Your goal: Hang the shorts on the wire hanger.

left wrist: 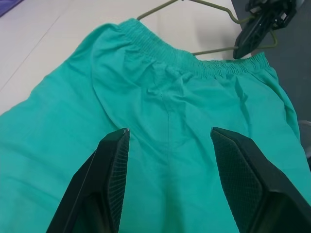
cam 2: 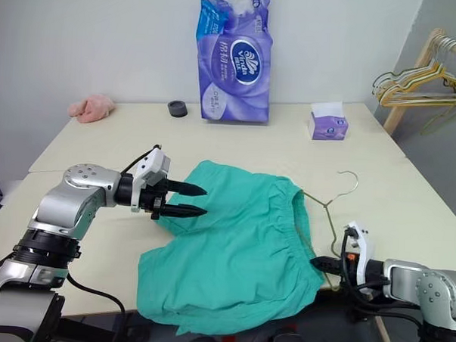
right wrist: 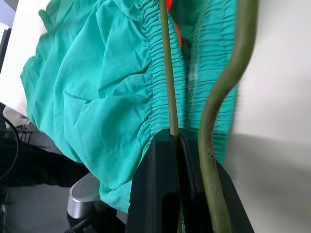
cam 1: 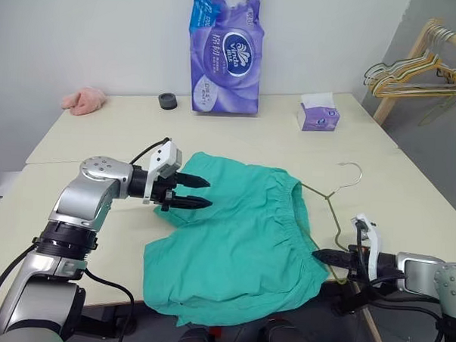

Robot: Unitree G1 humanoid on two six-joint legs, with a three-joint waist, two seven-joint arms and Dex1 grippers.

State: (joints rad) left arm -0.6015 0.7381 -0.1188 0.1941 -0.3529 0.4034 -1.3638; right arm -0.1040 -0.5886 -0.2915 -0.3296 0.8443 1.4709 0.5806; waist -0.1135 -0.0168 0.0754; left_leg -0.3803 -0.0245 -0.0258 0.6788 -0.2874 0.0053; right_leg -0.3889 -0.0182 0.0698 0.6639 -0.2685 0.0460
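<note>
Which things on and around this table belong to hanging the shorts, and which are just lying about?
In the job:
- teal-green fabric shorts
- thin olive-grey wire hanger, clamped in the shut right hand
- left hand, open over the shorts

Lying about:
- purple tissue-roll pack
- small purple tissue box
- pink cloth
- small black round object
- bunch of gold-yellow hangers

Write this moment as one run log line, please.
left claw: open over shorts | right claw: shut on wire hanger | shorts: not hung

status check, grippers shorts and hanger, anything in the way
Left gripper open over the shorts, empty. Right gripper shut on the wire hanger by the waistband. Shorts flat on the table, not hung. Nothing blocking.
</note>
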